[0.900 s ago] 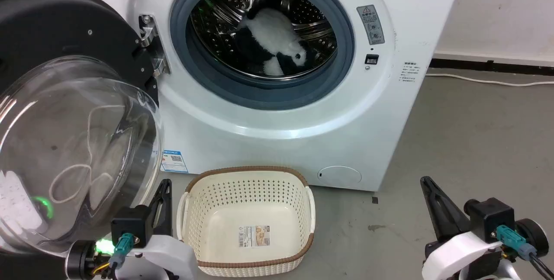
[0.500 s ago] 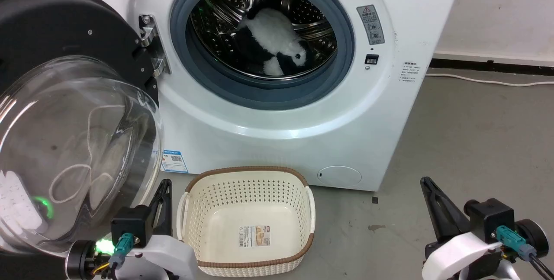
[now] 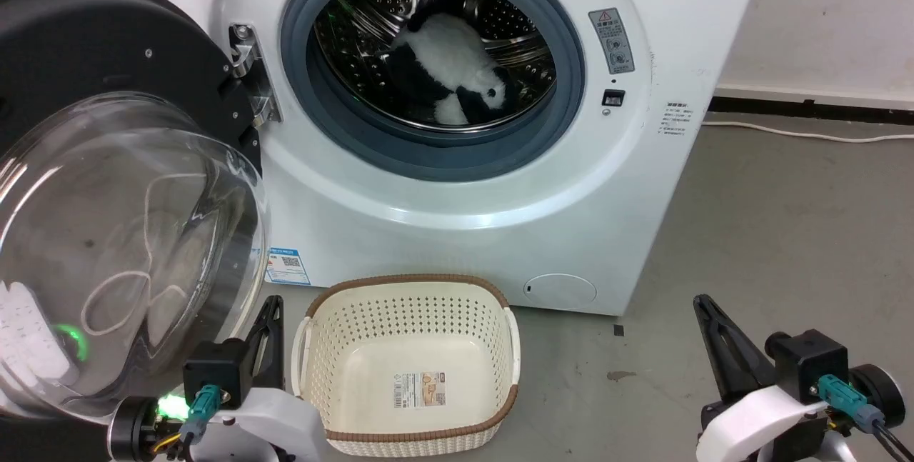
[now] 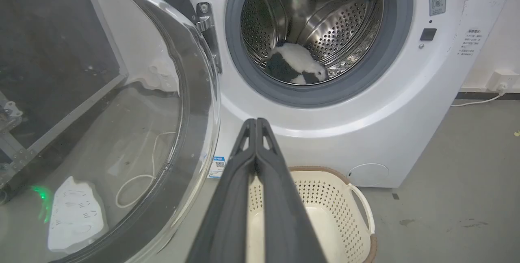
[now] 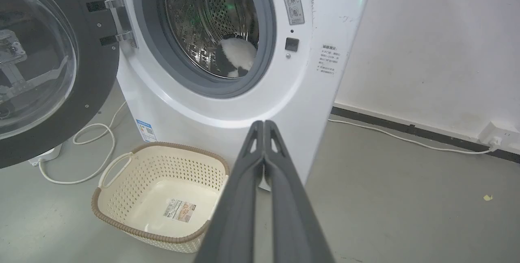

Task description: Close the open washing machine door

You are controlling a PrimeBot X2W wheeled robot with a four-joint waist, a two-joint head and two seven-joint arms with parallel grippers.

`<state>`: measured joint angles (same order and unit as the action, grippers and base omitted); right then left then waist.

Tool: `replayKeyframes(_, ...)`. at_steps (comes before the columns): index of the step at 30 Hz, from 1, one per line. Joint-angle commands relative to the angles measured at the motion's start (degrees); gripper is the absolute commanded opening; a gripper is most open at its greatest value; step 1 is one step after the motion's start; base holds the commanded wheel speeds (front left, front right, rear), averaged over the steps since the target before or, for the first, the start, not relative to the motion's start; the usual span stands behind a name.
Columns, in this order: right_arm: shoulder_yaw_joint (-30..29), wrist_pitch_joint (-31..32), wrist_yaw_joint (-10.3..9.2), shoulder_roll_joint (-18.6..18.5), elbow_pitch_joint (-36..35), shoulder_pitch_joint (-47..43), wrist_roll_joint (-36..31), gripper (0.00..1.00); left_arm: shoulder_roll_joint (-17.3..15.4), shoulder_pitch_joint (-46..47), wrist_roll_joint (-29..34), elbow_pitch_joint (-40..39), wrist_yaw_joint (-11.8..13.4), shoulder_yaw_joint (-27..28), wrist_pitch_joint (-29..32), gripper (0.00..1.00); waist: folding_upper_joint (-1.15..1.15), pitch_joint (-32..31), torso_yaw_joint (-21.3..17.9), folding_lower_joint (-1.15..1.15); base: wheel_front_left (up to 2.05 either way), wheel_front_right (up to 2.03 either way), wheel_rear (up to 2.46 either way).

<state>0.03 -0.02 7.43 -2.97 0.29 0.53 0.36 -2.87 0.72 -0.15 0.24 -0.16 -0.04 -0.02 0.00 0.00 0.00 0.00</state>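
The washing machine point(image 3: 607, 183) point(image 4: 398, 104) point(image 5: 308, 76) is a white front-loader with its steel drum exposed. A black and white plush toy point(image 3: 450, 76) lies in the drum. The washing machine door point(image 3: 86, 41) point(image 4: 191, 72) point(image 5: 93, 80) stands swung wide open on the left, held by its metal hinge point(image 3: 246, 69), its clear glass bowl point(image 3: 121, 255) bulging toward me. My left gripper point(image 3: 271, 303) point(image 4: 256, 121) is shut and empty, low beside the bowl's lower right edge. My right gripper point(image 3: 703, 299) point(image 5: 263, 123) is shut and empty at the lower right, well clear of the machine.
A cream perforated basket point(image 3: 407, 362) point(image 4: 357, 198) point(image 5: 158, 190) with a brown rim sits on the grey floor before the machine, between my grippers. A white cable point(image 3: 807, 135) runs along the right wall. A white power strip point(image 4: 73, 214) and cord show through the glass.
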Motion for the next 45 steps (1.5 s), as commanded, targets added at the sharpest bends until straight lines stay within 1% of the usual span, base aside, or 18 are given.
replayKeyframes(1, 0.0, 0.0, 0.06, 0.1, -0.3, -0.5, -0.4, 0.0, 0.0, -0.7, 0.1, -0.2, 0.2, 0.0, 0.0, 0.0, 0.0, 0.0, 0.0, 0.0, 0.0, 0.0, 0.0)
replayKeyframes(13, 0.0, 0.0, 0.06, 0.1, -0.3, -0.5, -0.4, 0.0, 0.0, -0.7, 0.1, -0.2, 0.2, 0.0, 0.0, 0.0, 0.0, 0.0, 0.0, 0.0, 0.0, 0.0, 0.0)
replayKeyframes(14, 0.0, 0.0, 0.0, 0.0, 0.0, 0.0, 0.0, 1.0, 0.0, 0.0, 0.0, 0.0, 0.0, 0.0, 0.0, 1.0, 0.0, 0.0, 0.0, 0.0, 0.0, 0.0, 0.0)
replayKeyframes(25, -0.4, -0.9, 0.0, 0.0, 0.3, -0.1, 0.3, 1.0, 0.0, 0.1, 0.0, 0.1, -0.1, -0.4, -0.8, 1.0, 0.0, 0.0, 0.1, 0.0, 0.0, 0.0, 0.0)
replayKeyframes(32, -0.3, -1.7, 0.01, 0.0, 0.3, -0.2, 0.2, 1.0, -0.1, 0.0, 0.0, 0.1, -0.2, -0.7, -1.7, 1.0, 0.0, -0.1, 1.1, 0.0, 0.0, 0.0, 0.0)
replayKeyframes(45, 0.9, -3.3, 0.01, 0.0, 0.7, -0.6, 0.2, 1.0, -0.6, -0.3, 0.0, 0.3, -0.5, -1.4, -3.2, 1.0, 0.0, -0.6, 6.1, 0.0, 0.0, 0.0, 0.0)
